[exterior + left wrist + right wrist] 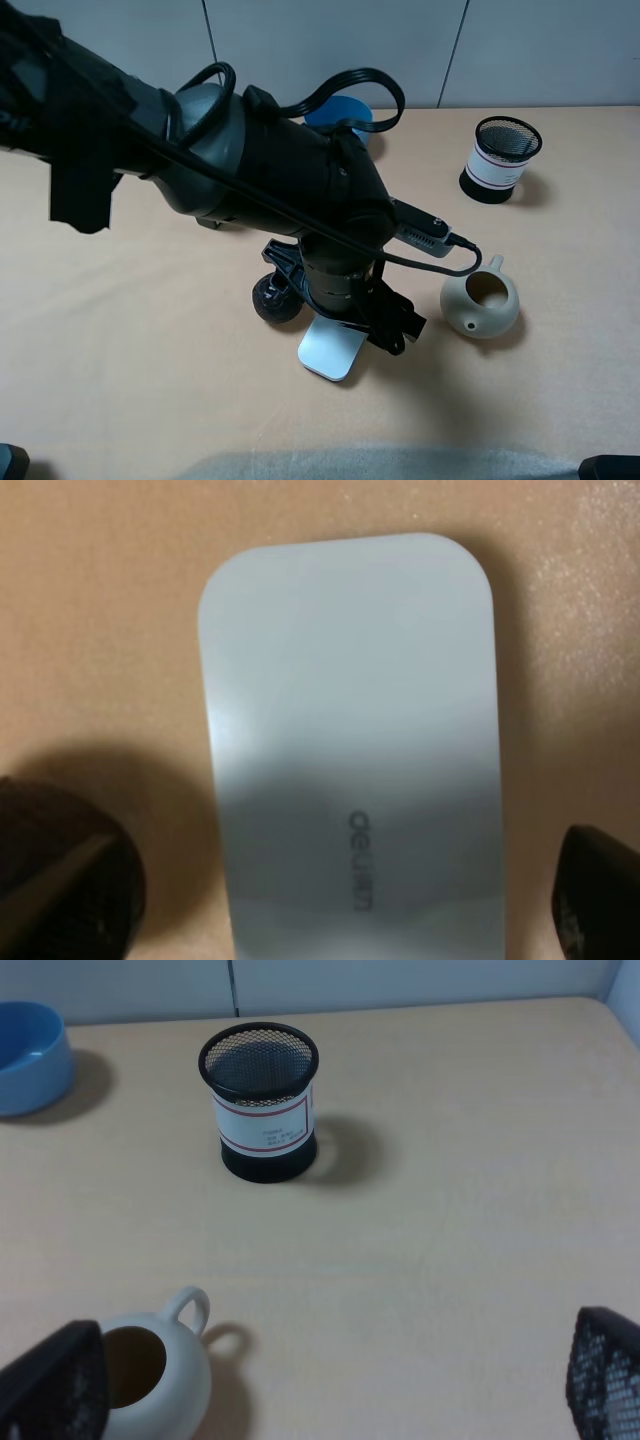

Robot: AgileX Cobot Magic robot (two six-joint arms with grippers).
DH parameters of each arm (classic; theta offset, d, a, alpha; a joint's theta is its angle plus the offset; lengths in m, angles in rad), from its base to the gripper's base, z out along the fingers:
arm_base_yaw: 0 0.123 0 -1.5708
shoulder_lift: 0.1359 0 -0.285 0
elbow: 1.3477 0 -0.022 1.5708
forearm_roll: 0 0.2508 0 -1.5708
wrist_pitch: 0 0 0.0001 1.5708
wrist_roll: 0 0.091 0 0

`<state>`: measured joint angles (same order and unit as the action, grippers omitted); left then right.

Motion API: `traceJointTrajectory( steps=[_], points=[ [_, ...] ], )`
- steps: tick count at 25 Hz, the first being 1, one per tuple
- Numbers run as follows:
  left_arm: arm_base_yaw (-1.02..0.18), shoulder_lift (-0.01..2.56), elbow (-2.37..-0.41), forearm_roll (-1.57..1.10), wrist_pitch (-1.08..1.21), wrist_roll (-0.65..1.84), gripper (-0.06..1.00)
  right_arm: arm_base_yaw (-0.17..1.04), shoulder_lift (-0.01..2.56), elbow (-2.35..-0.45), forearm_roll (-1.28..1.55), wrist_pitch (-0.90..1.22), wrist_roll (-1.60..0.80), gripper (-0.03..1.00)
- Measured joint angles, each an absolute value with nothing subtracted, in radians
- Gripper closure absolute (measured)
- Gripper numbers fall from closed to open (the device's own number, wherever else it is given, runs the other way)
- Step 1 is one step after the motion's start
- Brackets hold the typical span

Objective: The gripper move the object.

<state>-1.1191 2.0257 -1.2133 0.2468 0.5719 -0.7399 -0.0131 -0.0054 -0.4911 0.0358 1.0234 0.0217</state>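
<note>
Spread jaws flank smooth, round-cornered white slab (350,760).

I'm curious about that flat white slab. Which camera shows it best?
The left wrist view: the white slab fills it, grey lettering visible. In the exterior high view the left arm hides part of it; the right wrist view misses it.

On the worktop (120,390) I count one flat white slab (333,352), one black ball (275,298), one cream pot (484,305) with a handle, one black mesh cup (502,158) with a white label, and one blue bowl (28,1055). There are two tools, the left tool (330,905) and the right tool (330,1390), each with two fingers.
</note>
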Motion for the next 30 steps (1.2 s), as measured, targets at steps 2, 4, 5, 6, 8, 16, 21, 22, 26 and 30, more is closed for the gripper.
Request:
traceJointTrajectory(
  steps=[2,4,5,6,8,16,21,22,26,30],
  points=[
    [-1.119,2.026,-1.213,0.247,0.572,-0.74,0.08,-0.013,-0.005,-0.491,0.036,1.023,0.022,0.27],
    [-1.119,2.026,-1.213,0.247,0.568,-0.74,0.08,-0.013,-0.005,-0.491,0.036,1.023,0.022,0.27],
    [-1.119,2.026,-1.213,0.247,0.563,-0.741,0.08,-0.013,-0.005,-0.491,0.036,1.023,0.022,0.27],
    [-1.119,2.026,-1.213,0.247,0.558,-0.741,0.08,-0.013,-0.005,-0.491,0.036,1.023,0.022,0.27],
    [-1.119,2.026,-1.213,0.247,0.557,-0.741,0.08,-0.013,-0.005,-0.491,0.036,1.023,0.022,0.27],
    [-1.119,2.026,-1.299,0.246,0.634,-0.736,0.08,-0.013,-0.005,-0.491,0.036,1.023,0.022,0.27],
    [-1.119,2.026,-1.41,0.229,0.782,-0.697,0.08,-0.013,-0.005,-0.491,0.036,1.023,0.022,0.27],
    [-1.119,2.026,-1.433,0.222,0.815,-0.685,0.08,-0.013,-0.005,-0.491,0.036,1.022,0.022,0.27],
    [-1.119,2.019,-1.509,0.185,0.916,-0.635,0.08,-0.013,-0.005,-0.491,0.036,1.022,0.022,0.27],
    [-1.119,1.968,-1.526,0.166,0.971,-0.617,0.08,-0.013,-0.005,-0.491,0.036,1.022,0.022,0.27]
  ],
)
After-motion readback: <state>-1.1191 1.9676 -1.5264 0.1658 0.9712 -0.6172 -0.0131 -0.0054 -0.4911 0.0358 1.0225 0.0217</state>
